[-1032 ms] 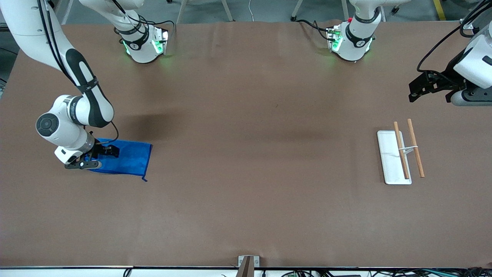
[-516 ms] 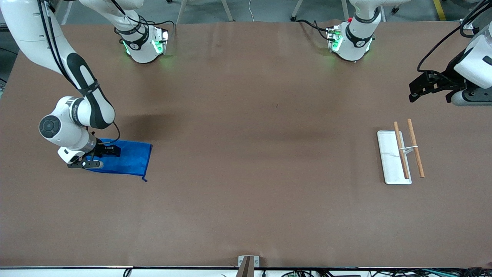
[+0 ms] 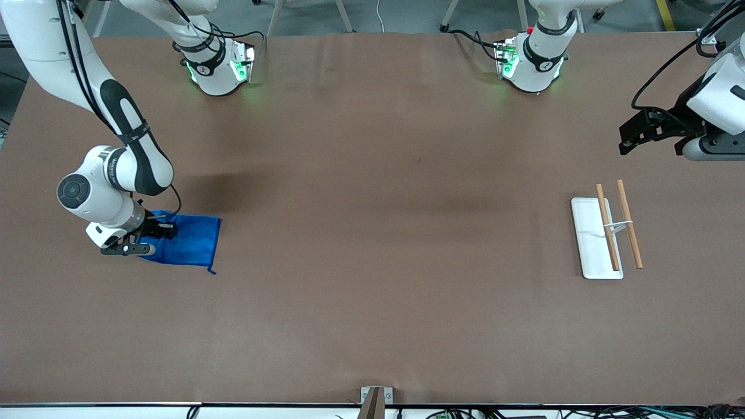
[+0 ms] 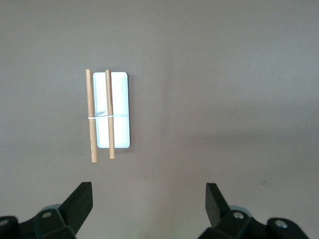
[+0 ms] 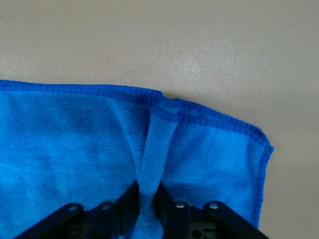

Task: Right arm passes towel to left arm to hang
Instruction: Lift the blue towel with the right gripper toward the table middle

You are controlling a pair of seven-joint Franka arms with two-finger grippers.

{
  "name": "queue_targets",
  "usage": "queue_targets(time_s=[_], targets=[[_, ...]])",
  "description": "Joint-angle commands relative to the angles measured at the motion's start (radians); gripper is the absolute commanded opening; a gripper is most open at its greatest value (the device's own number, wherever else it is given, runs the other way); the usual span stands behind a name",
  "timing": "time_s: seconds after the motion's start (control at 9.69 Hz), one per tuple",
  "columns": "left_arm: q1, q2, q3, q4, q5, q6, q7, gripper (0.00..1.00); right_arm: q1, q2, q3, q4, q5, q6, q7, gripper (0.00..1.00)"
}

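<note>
The bright blue towel (image 3: 189,244) lies on the brown table near the right arm's end, its small loop at the corner nearest the front camera. My right gripper (image 3: 152,237) is low over the towel's end and shut on a pinched ridge of the cloth (image 5: 152,164); in the right wrist view the fold rises between the jaws. My left gripper (image 3: 652,132) hangs open and empty above the table at the left arm's end and waits. In the left wrist view its fingers (image 4: 79,201) stand wide apart.
A white rectangular base with two wooden rails (image 3: 605,233) stands near the left arm's end, nearer the front camera than the left gripper; it also shows in the left wrist view (image 4: 107,114). A small metal bracket (image 3: 375,398) sits at the table's front edge.
The towel's free edge has drawn in toward the right gripper and the cloth looks narrower. The right gripper has shifted slightly. The left arm has not moved.
</note>
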Motion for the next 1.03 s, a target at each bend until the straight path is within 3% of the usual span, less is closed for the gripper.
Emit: queue_targets(time_s=[0.0, 0.41, 0.62, 0.72, 0.93], targets=[[-0.001, 0.010, -0.006, -0.029, 0.021, 0.010, -0.015, 1.00, 0.015, -0.045, 0.003, 0.073, 0.024, -0.191, 0.002, 0.01], [-0.001, 0.027, -0.006, -0.020, 0.020, 0.016, -0.016, 1.00, 0.072, -0.104, 0.017, 0.401, 0.024, -0.703, 0.039, 0.01], [0.002, 0.027, -0.006, -0.019, 0.017, 0.016, -0.015, 1.00, 0.087, -0.126, 0.100, 0.446, 0.033, -0.761, 0.083, 0.01], [0.004, 0.029, -0.004, -0.019, 0.015, 0.019, -0.008, 1.00, 0.084, -0.137, 0.147, 0.440, 0.131, -0.764, 0.079, 0.01], [0.001, 0.033, -0.004, -0.019, 0.009, 0.034, -0.008, 1.00, 0.089, -0.137, 0.233, 0.441, 0.415, -0.749, 0.063, 0.01]])
